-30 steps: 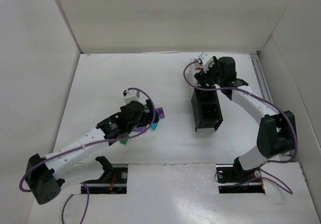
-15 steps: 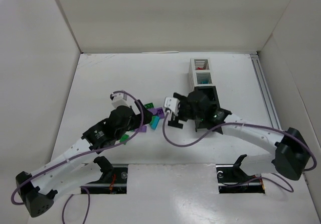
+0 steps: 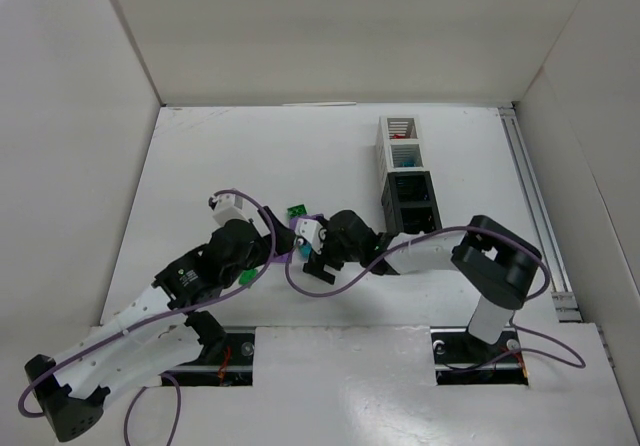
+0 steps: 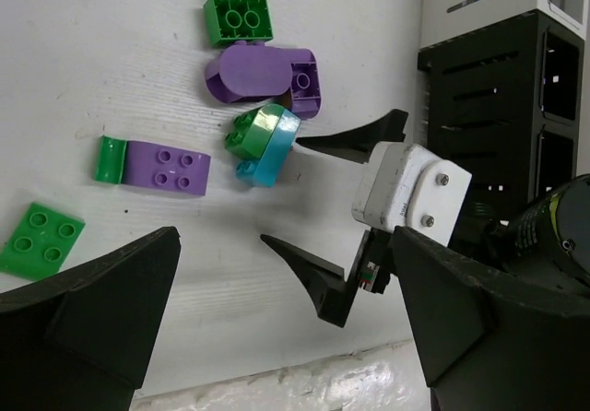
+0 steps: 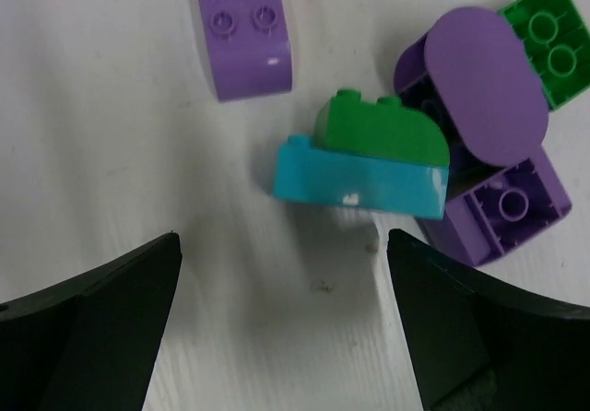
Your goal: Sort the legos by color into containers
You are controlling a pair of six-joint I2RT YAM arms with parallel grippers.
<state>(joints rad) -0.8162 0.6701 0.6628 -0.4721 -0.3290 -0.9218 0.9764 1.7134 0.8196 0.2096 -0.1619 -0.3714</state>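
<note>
The legos lie in a small pile left of the middle of the table. A cyan brick (image 5: pixel 355 182) with a green brick (image 5: pixel 378 133) stuck on it lies just ahead of my open, empty right gripper (image 5: pixel 286 337), between its spread fingers. Around it lie purple bricks (image 5: pixel 241 33) (image 5: pixel 479 88) and a green brick (image 4: pixel 238 19). My left gripper (image 4: pixel 286 337) is open and empty, near-left of the pile (image 3: pixel 300 234). The containers (image 3: pixel 408 181) stand in a row at the right, two white at the back, two black in front.
A purple flat piece (image 4: pixel 166 165) and a green plate (image 4: pixel 37 239) lie left of the pile. The right gripper's fingers (image 4: pixel 355 142) show in the left wrist view, close to the black bins (image 4: pixel 498 107). White walls enclose the table (image 3: pixel 220 156).
My right arm has swung from the far end of the bins down to the lego pile. My left arm has barely moved, still near-left of the pile.
</note>
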